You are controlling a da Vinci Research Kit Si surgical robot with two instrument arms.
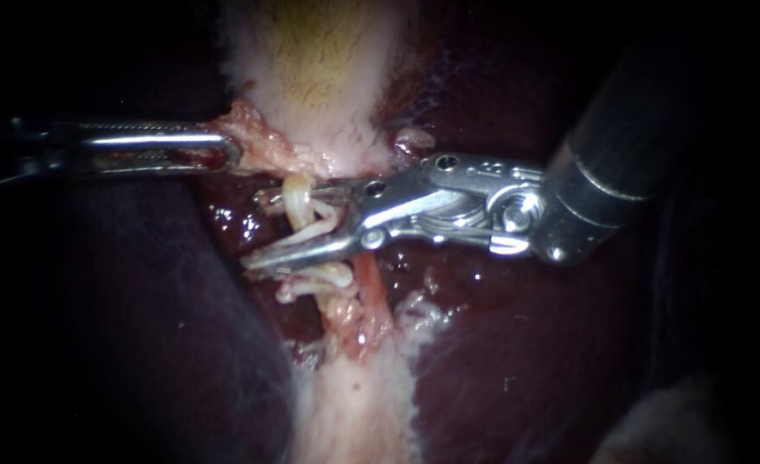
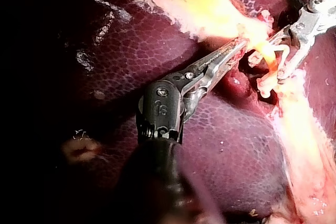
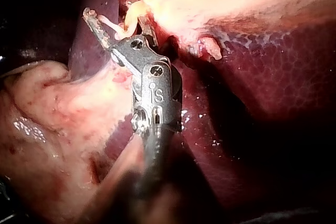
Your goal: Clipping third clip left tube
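Left tool [image 1: 232, 153]: slender bright-metal shaft entering from the left, ending in long narrow jaws with a slot down the middle. In the left wrist view the inner faces are finely toothed. The jaws are closed together on a ragged pink tissue edge [image 1: 251, 129] beside the base of the gallbladder [image 1: 320, 60], and both jaws bear on it.

Right tool [image 1: 261, 230]: dark round shaft from the upper right, with a polished steel hinge block and two tapered jaws. The jaws stand wide apart in a V and hold an open pale clip around the left tube.

Left tube [image 1: 297, 199]: pale cream, smooth, soft and curved. It lies in the gap between the right tool's spread jaws, running from the upper jaw down towards the lower one. Whether either jaw presses on it cannot be told. Below the lower jaw it is crossed by two closed pale clips. A reddish tube [image 1: 370, 283] runs just beside it, behind the lower jaw.

Gallbladder: whitish, fuzzy-edged, yellow at the centre.

Liver [image 1: 526, 344]: dark maroon, wet and glossy, with a fine mosaic surface in the wrist views.
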